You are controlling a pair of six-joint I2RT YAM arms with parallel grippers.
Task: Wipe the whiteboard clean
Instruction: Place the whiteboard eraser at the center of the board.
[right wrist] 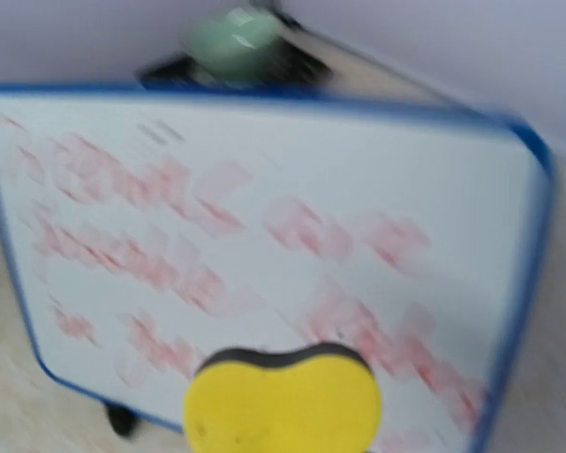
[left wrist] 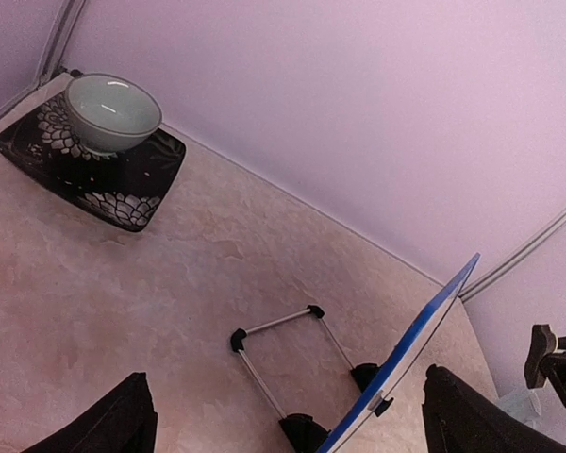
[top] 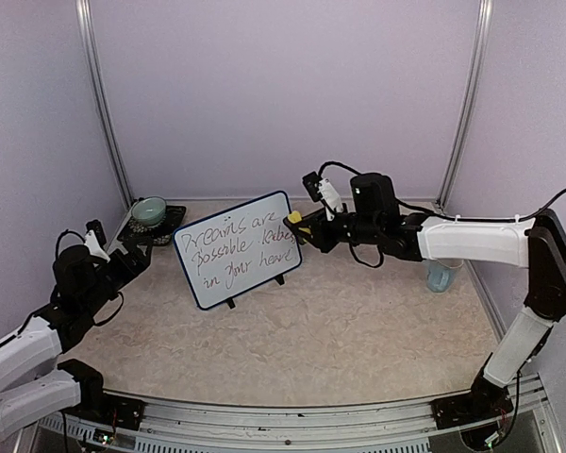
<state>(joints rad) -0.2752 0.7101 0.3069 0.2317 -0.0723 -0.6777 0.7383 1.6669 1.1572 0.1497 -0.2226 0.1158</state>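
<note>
Whiteboard (top: 238,247) stands propped upright at mid-table, writing (top: 241,243) facing the arms for wiping. Right gripper (top: 298,226) is clamped on the sponge (top: 294,218) at the board's right edge; contact is unclear. Left gripper (top: 132,253) hovers spread and empty beside the left edge, probably to brace it.

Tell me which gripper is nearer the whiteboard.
Right. The right gripper, shut on the yellow sponge, is at the right edge of the whiteboard, facing its written side. The left gripper stands open off its left side, apart from it.
</note>
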